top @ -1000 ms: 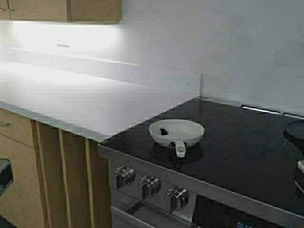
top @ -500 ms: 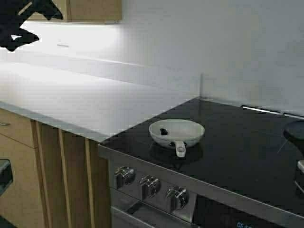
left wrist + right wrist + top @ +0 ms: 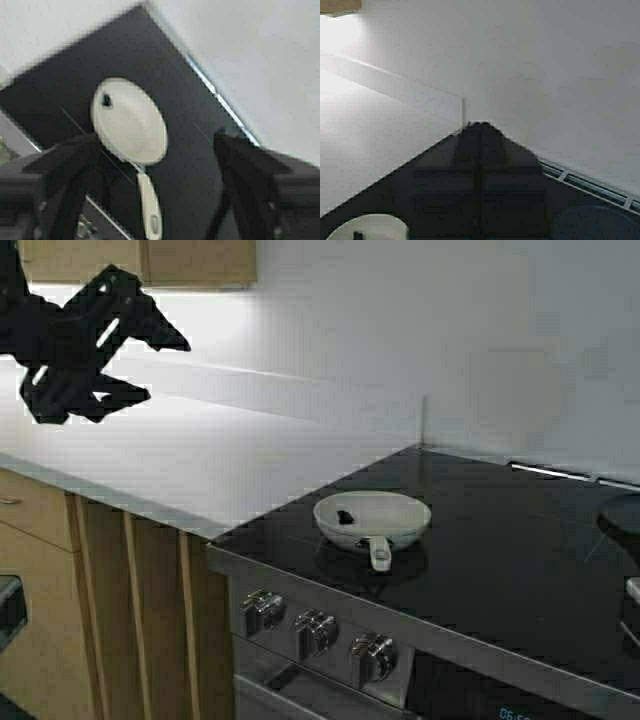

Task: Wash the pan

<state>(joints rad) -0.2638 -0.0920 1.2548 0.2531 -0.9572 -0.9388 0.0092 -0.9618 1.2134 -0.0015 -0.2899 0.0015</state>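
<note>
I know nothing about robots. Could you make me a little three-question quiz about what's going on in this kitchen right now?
1. True or false: the left gripper is clamped on the pan.
2. Where does the pan sit? A) on the white counter B) on the black cooktop C) in a sink
3. Fill in: inside the pan, near its rim, lies a small ____ bit.

Key: 1. False; its fingers are spread, up over the counter. 2. B. 3. dark.

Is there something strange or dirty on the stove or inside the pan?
One thing: a small dark speck lies inside the white pan, near its left wall. The pan sits upright on the black cooktop, handle toward the knobs. Nothing looks spilled or damaged.
</note>
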